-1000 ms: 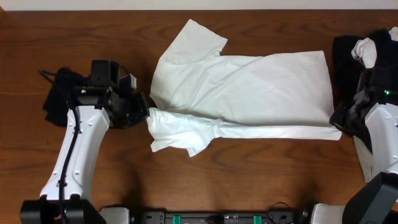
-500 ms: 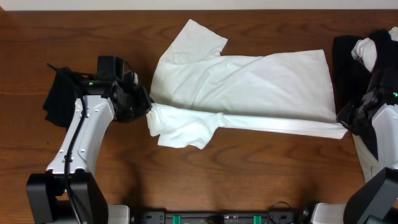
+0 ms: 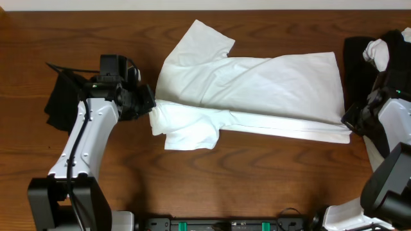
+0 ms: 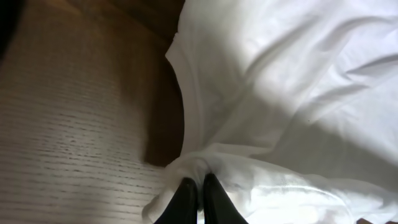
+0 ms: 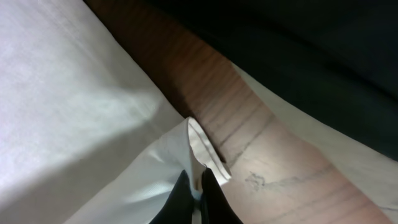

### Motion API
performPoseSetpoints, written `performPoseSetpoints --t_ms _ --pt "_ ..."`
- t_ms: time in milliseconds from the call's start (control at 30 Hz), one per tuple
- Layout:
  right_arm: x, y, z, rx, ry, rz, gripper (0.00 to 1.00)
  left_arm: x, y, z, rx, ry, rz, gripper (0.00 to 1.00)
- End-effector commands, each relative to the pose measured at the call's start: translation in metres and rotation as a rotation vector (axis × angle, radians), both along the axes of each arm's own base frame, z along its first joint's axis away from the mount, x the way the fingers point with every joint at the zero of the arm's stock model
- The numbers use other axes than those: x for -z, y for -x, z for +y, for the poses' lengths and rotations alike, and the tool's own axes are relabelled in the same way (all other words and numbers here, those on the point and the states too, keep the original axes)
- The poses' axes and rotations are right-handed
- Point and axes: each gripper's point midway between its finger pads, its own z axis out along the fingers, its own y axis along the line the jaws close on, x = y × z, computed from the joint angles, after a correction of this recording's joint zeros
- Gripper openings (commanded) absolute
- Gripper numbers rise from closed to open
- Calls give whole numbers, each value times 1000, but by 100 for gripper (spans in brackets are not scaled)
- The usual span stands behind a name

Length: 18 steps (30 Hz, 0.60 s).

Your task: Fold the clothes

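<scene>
A large white short-sleeved fabric T-shirt (image 3: 257, 86) is lying flat across the middle of the brown wooden worktop (image 3: 257, 179), with one sleeve pointing to the far left and its near edge doubling over in a long strip. The left claw (image 3: 150, 108), pressed together, is pinching bunched cloth at the shirt's left end. The right claw (image 3: 349, 122), likewise closed, is pinching the hem at the near right corner. A crumpled black fabric garment (image 3: 56, 106) is sitting at the left, and a black and white heap of soft clothes (image 3: 369, 54) is resting at the far right.
</scene>
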Motion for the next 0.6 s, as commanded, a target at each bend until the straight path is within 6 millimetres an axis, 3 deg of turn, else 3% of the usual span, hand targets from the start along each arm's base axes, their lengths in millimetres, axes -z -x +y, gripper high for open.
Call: performPoseSetpoints --t_ms 0,300,567 --pt "4 1 -7 31 16 5 1 12 -2 11 -26 -53 23 6" --pt "3 -6 -10 31 27 -22 1 39 -10 11 -25 -54 65 6" --pt "7 -12 -12 30 27 -39 1 41 -24 11 -26 -53 19 6"
